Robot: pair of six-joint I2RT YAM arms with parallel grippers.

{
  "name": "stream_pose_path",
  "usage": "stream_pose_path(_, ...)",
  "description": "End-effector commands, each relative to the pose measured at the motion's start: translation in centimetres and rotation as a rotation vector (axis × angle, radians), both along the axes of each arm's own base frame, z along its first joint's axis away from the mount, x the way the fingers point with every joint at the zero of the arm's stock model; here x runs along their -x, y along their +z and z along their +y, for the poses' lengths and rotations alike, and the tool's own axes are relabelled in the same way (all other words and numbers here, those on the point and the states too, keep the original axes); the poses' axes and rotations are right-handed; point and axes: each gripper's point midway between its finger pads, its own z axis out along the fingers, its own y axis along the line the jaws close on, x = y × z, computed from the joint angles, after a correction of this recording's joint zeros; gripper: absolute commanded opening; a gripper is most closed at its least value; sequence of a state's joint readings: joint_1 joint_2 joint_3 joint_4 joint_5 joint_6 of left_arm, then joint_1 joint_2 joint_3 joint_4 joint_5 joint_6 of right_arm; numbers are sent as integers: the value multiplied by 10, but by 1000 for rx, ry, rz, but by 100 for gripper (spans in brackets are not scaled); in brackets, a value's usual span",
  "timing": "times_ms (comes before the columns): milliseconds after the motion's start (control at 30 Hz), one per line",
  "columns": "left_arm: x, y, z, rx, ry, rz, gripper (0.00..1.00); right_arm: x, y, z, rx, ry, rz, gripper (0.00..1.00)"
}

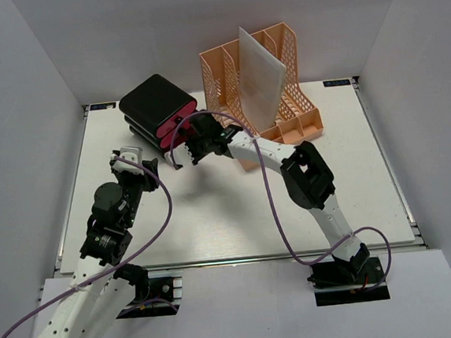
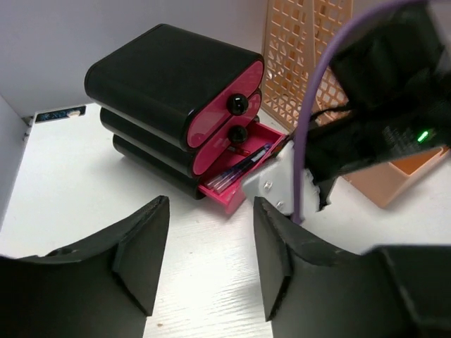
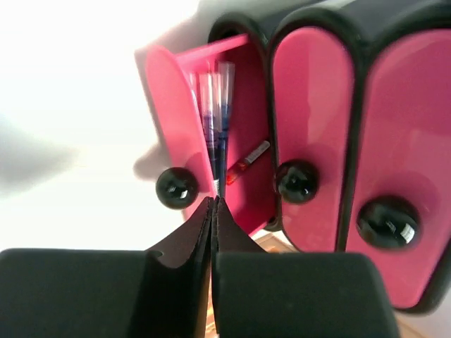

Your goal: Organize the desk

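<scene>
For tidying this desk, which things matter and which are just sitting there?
In the job: desk, drawer unit with its bottom drawer open, pens inside, right pincer shut before it.
Just lying about: orange file rack, white sheet standing in it.

Desk: you see a white top, with both arms reaching in from its near edge.
Drawers: your black unit with pink fronts sits far left of centre.
Rack: orange, just right of the drawers, with a white sheet leaning inside.
Right gripper: at the pink fronts.
Left gripper: near the drawers, apart from them.
</scene>
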State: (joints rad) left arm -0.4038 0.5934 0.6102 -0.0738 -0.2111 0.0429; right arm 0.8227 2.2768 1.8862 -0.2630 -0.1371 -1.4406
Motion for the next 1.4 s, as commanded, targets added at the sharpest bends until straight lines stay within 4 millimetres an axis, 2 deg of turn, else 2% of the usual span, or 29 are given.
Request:
stream_pose_path(0,-2,-5,-10,-9,-51,7,59,29,76,-7,-180,-40,220,0)
stream_pose_path(33,-4,-9,-19,-12,-94,27,41,52,91,-19,-230,-118,432,0)
stream_pose_path(67,-4,-9,-19,-8,-94,28,35,55,87,-22,-214,-125,449,0)
stream_pose_path(100,-4,-13,-27,-11,-138,41,29,65,95,-26,-261,-184,575,0)
stream_pose_path(133,-4,-16,-34,-6,-170,48,22,69,112,-35,-305,-227,628,0)
stream_pose_path(167,-3,-19,-41,-1,-207,59,14,73,119,-41,-340,-289,688,0)
stream_pose_path(200,0,-26,-59,-2,-307,90,4,73,117,-53,-396,-432,799,0)
stream_pose_path(233,1,-31,-68,3,-354,115,1,74,144,-70,-467,-470,819,0)
stream_pose_path(267,2,-36,-77,2,-402,138,1,79,149,-79,-497,-497,871,0)
stream_pose_path(300,8,-43,-91,-4,-492,171,0,79,163,-91,-563,-483,929,0)
stream_pose_path(333,4,-59,-98,-20,-525,240,0,87,164,-121,-616,-557,1022,0)
stream_pose_path(400,2,-74,-111,-31,-593,317,1,84,174,-157,-710,-557,1097,0)
stream_pose_path(433,-8,-91,-117,-49,-606,402,2,98,189,-170,-746,-527,1105,0)
stream_pose_path(467,-11,-97,-124,-71,-624,430,2,113,165,-179,-721,-546,1178,0)
stream_pose_path(500,-18,-103,-125,-87,-617,460,2,114,165,-196,-747,-557,1174,0)
stream_pose_path(533,-27,-99,-129,-93,-619,470,4,120,176,-203,-782,-535,1131,0)
stream_pose_path(567,-38,-122,-129,-107,-592,540,5,130,158,-210,-780,-566,1162,0)
stream_pose_path(600,-44,-126,-134,-122,-586,554,5,134,160,-216,-806,-551,1146,0)
stream_pose_path(633,-59,-137,-134,-147,-552,592,7,141,173,-224,-836,-521,1098,0)
stream_pose_path(667,-68,-142,-136,-172,-528,605,7,138,180,-231,-858,-543,1055,0)
stream_pose_path(733,-86,-159,-123,-229,-428,655,8,141,195,-246,-888,-570,983,0)
stream_pose_path(767,-98,-169,-126,-255,-397,677,8,143,194,-249,-895,-576,977,0)
stream_pose_path(800,-102,-175,-125,-282,-374,693,9,149,202,-252,-916,-550,950,0)
stream_pose_path(833,-112,-181,-115,-310,-301,700,9,147,204,-258,-937,-552,930,0)
stream_pose_path(867,-121,-190,-114,-336,-256,712,8,149,205,-260,-942,-548,922,0)
stream_pose_path(1033,-149,-200,-99,-419,-82,669,9,153,211,-268,-967,-536,897,0)
stream_pose_path(1100,-156,-204,-100,-452,-55,648,10,149,211,-276,-980,-557,874,0)
stream_pose_path(1200,-163,-209,-109,-503,-68,631,11,150,211,-275,-976,-552,873,0)
stream_pose_path(1367,-174,-217,-109,-561,-36,624,17,148,207,-277,-974,-559,881,0)
